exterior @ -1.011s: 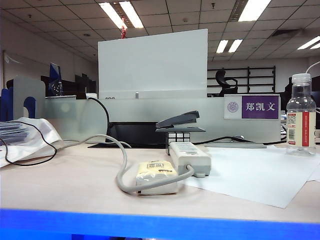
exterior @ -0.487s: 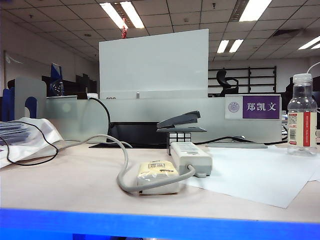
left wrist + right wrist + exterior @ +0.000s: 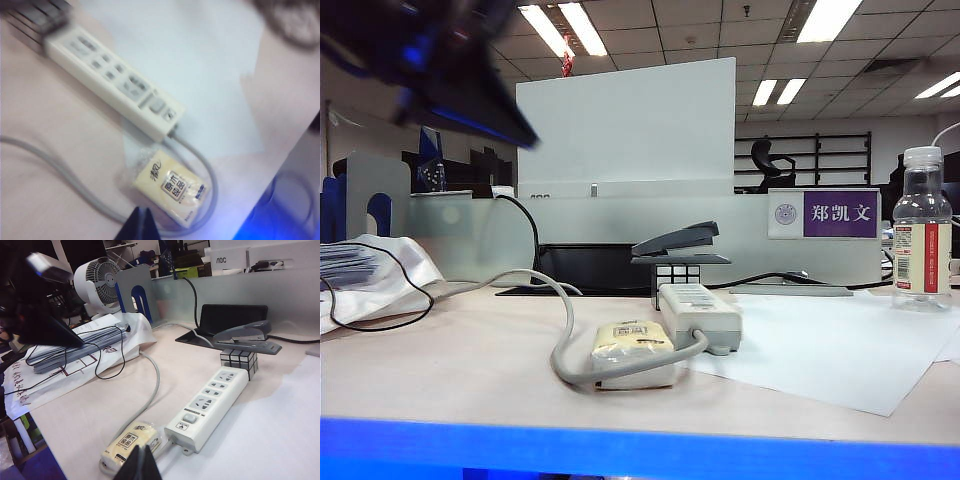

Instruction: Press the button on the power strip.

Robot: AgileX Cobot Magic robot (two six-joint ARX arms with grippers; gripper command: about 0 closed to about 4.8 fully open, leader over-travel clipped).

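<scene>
Left gripper (image 3: 138, 225): fingers (image 3: 134, 227) closed to a dark tip, empty, held above bench (image 3: 55, 130). Below the tip: yellow packet (image 3: 171, 188); beyond it, power strip (image 3: 112, 80) with button (image 3: 157, 105) and grey cable (image 3: 65, 175). Right gripper (image 3: 140, 465): fingers closed, empty, near packet; power strip just beyond, stapler (image 3: 247, 336) on cube (image 3: 240, 360) at its far end.

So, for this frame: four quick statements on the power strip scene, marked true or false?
1. The stapler rests on a cube. True.
2. The left tool is pressing the power strip's button. False: it hangs above the table, touching nothing.
3. The yellow packet lies by the strip's cable end. True.
4. The right tool grips the bottle. False: it hovers empty off the strip's button end; the bottle stands alone.
</scene>
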